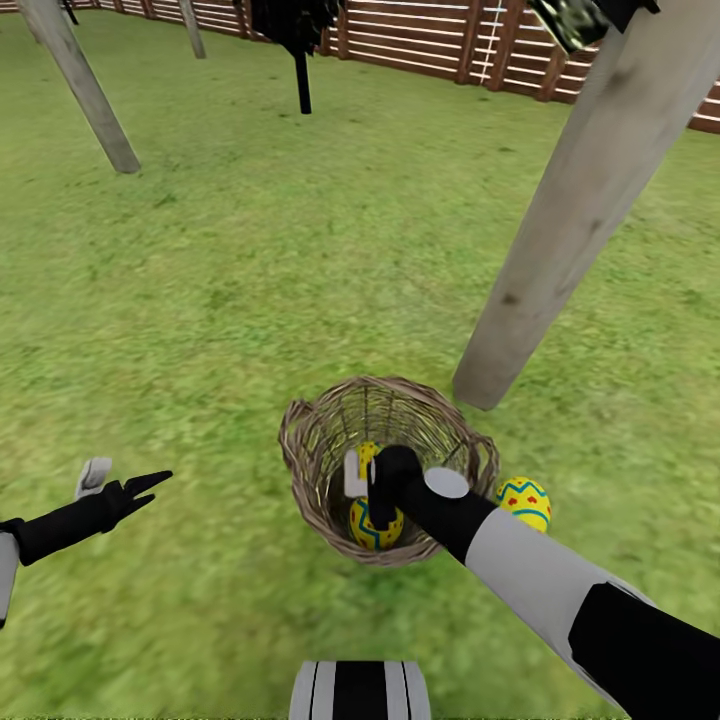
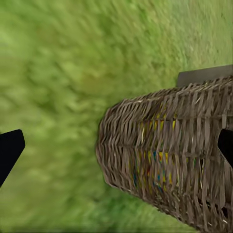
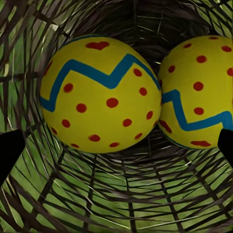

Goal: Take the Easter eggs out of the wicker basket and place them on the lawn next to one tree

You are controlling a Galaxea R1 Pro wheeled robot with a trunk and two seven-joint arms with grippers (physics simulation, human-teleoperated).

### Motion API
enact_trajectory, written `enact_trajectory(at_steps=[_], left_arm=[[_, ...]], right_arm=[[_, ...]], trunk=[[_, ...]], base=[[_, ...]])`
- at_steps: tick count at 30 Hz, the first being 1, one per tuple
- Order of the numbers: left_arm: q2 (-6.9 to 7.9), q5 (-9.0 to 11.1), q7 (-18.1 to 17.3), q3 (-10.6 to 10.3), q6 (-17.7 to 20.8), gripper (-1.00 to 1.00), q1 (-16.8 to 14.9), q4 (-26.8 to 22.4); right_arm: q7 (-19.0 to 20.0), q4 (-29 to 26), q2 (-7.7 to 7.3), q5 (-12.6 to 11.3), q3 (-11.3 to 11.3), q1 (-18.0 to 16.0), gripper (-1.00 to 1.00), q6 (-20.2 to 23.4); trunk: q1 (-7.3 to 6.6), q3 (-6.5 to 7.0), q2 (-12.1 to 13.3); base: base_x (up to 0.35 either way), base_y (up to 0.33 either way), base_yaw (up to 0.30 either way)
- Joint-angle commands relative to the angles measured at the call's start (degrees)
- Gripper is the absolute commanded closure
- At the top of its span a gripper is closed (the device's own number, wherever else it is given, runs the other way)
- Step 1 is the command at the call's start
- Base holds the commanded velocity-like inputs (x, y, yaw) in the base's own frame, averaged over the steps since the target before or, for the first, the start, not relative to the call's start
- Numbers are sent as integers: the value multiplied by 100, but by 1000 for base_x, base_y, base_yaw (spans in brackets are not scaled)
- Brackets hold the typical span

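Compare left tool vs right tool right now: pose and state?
The right tool reaches down into the wicker basket, just above two eggs; the left tool hangs over bare lawn, beside the basket and apart from it. The right tool faces eggs at close range; the left faces the basket's outer wall. Both are open and empty.

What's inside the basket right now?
Two Easter eggs sit inside the wicker basket, with the right gripper reaching in. Its arm covers part of the inside.

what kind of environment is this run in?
A simulated fenced garden, it seems: green lawn underfoot, a brown slatted wooden fence at the back, and pale wooden posts rising from the grass. A wicker basket with painted eggs sits on the lawn.
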Motion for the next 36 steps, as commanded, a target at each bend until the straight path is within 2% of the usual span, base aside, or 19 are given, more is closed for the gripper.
enact_trajectory(at_steps=[1,4,13,20,30,36], left_arm=[[2,-4,-22,6,24,-100,-4,0],[2,-4,-22,6,24,-100,-4,0],[-2,-4,-22,6,24,-100,-4,4],[2,-4,-20,9,24,-100,-4,9],[12,2,-28,9,32,-100,-4,18],[6,12,-30,21,33,-100,-4,-15]], right_arm=[[38,-5,1,96,6,-4,-100,16],[38,8,2,207,3,-6,-100,9],[38,4,2,261,2,-26,-100,-11],[38,4,2,419,2,-25,-100,-3],[38,21,7,457,2,-22,-100,3],[38,21,10,457,2,-22,-100,6]], trunk=[[1,-27,-3],[9,-93,-7],[32,-293,-19],[50,-448,-29],[50,-448,-29],[50,-448,-29]], base=[[0,0,0],[0,0,0],[0,0,0],[0,0,0],[5,-7,0],[217,56,0]])
